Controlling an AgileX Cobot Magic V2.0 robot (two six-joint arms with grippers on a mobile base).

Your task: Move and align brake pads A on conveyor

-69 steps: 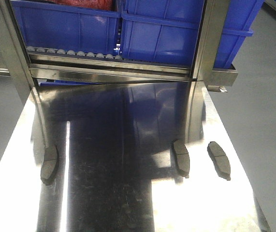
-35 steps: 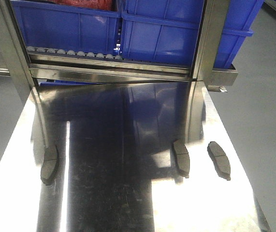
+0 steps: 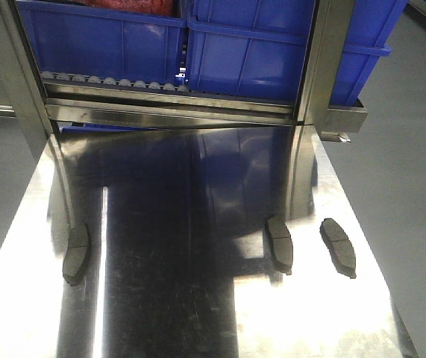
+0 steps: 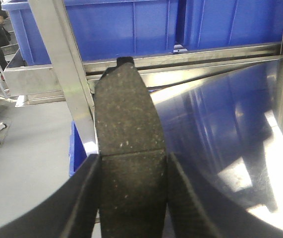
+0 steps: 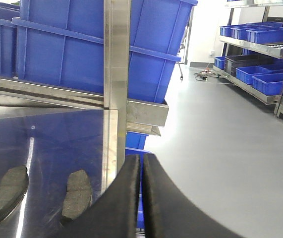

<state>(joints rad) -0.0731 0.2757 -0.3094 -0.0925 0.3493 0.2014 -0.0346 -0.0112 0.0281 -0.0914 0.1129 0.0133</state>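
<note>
— So, the left claw (image 4: 131,159): what is it doing?
— Pinching 1 brake pad (image 4: 126,114) across its middle, with a finger (image 4: 84,198) on each long side. The pad juts forward past the fingertips, and its centre groove sits level with them. Ahead of that claw, beyond the pad's tip, run a steel rail (image 4: 191,54) and blue bins (image 4: 131,25).
— And the other pads?
— 3 lie flat on the shiny steel table (image 3: 183,298), not on a belt: the lone pad (image 3: 76,253) at the left, then the middle pad (image 3: 279,244) and the outer pad (image 3: 338,246) close together. I cannot place the lone pad against either claw.
— The right claw (image 5: 141,163)?
— Pressed together, nothing between its fingers. The middle pad and outer pad lie to its left and slightly ahead, the outer one nearer the claw. A steel post (image 5: 116,59) rises just ahead and left of the fingertips. Bare grey floor (image 5: 220,148) spreads to the claw's right.
</note>
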